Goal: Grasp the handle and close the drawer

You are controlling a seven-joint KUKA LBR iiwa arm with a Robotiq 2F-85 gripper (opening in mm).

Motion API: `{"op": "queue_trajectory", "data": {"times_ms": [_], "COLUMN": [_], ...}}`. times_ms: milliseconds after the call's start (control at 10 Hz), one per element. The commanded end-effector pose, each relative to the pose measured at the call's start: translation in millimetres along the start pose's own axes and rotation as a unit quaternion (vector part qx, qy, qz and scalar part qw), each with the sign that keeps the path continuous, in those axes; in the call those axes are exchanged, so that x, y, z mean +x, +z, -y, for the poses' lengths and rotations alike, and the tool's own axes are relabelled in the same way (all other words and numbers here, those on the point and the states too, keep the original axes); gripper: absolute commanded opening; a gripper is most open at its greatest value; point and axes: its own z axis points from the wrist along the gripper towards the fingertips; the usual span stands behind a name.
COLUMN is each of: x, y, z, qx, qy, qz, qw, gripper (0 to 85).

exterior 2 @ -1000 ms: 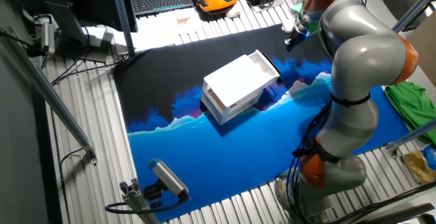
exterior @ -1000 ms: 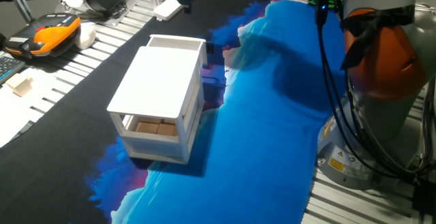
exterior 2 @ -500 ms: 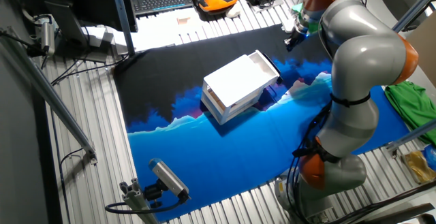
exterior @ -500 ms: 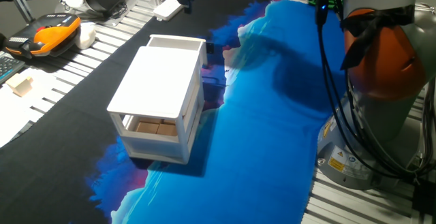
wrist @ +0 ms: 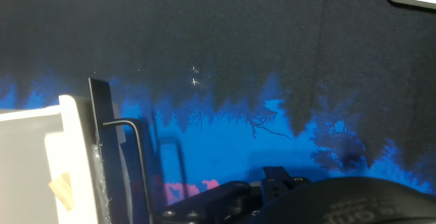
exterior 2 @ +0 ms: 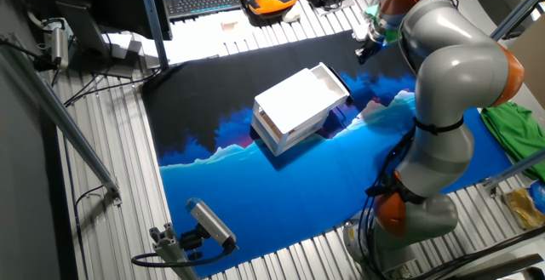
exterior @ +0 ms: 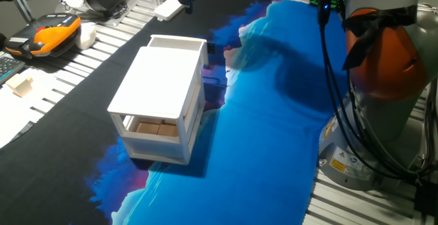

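The drawer (exterior: 176,44) sits pulled part-way out of the white cabinet's (exterior: 159,88) upper tier, poking out toward twelve o'clock in one fixed view. It's shallow, white, box-shaped, level, as wide as the cabinet. Its thin dark wire handle (wrist: 139,166) stands off the front face in the hand view.

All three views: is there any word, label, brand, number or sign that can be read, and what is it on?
None can be read.
Yellow warning sticker on the robot base: print too small to read.
Orange handheld pendant: no legible marking.
Keyboard: key legends too small.
White cabinet and its drawer: plain, no text.
Hand view: no writing visible on the drawer front or handle.
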Motion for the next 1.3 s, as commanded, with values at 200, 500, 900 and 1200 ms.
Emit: {"op": "queue_trajectory", "data": {"times_ms": [200, 500, 900, 1200], "x": [0.0, 0.0, 0.0, 0.0], "y": [-0.1, -0.1, -0.1, -0.1], "z": [0.0, 0.0, 0.0, 0.0], "qx": [-0.002, -0.007, -0.007, -0.007], "qy": [-0.001, 0.004, 0.016, 0.021], "qz": [0.001, 0.004, 0.01, 0.011], "qw": [1.0, 1.0, 0.9998, 0.9997], "gripper": [0.0, 0.0, 0.0, 0.0]}}
